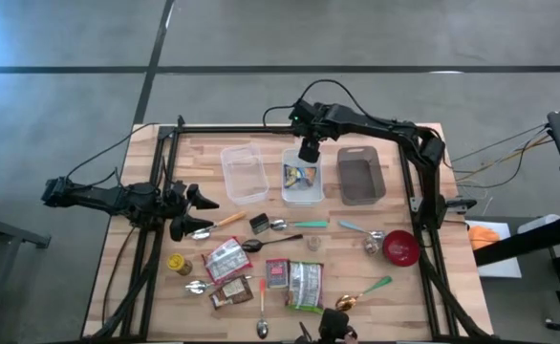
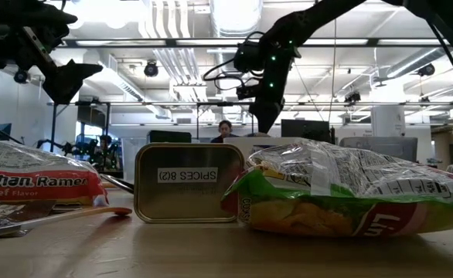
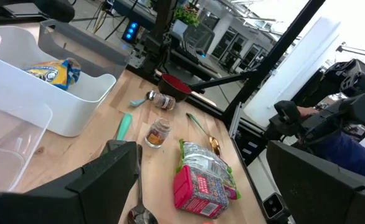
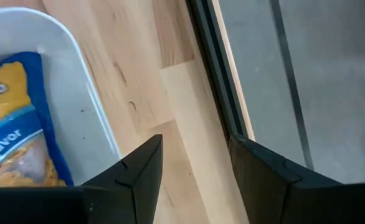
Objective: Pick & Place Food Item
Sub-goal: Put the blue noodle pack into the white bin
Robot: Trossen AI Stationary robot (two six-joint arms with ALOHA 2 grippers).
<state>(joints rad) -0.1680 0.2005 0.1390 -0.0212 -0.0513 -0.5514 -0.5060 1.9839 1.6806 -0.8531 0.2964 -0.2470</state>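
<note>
Bins stand in a row across the twelve o'clock side of the table point(image 1: 423, 287): a clear bin point(image 1: 243, 172), a white bin point(image 1: 302, 196) and a grey bin point(image 1: 361, 178), evidently as sorting targets. A blue-and-yellow snack packet point(image 1: 302, 176) already lies inside the white bin, so one placement looks done. The right gripper point(image 1: 309, 151) hangs over that bin's twelve o'clock rim, fingers partly spread and holding nothing, probably just clear of a drop. At nine o'clock the left gripper point(image 1: 196, 212) waits raised with fingers spread wide, empty. Remaining packets, a ramen pack point(image 1: 226, 258) and a green chip bag point(image 1: 306, 285), lie toward six o'clock among spoons, within reach.
</note>
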